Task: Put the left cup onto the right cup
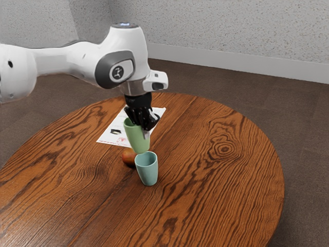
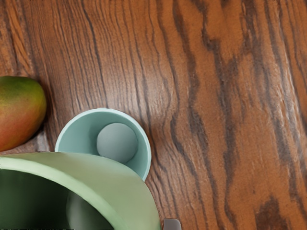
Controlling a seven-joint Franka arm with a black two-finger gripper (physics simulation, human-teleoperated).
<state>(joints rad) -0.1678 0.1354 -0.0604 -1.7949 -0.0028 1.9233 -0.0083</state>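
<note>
My black gripper is shut on the rim of a green cup, which hangs tilted in the air. Its bottom is just above the mouth of a light-blue cup that stands upright on the round wooden table. In the wrist view the green cup lies close under my hand, partly covering the light-blue cup's open mouth.
A mango lies on the table right behind the light-blue cup, and the mango also appears beside that cup in the wrist view. A white printed sheet lies farther back, under the arm.
</note>
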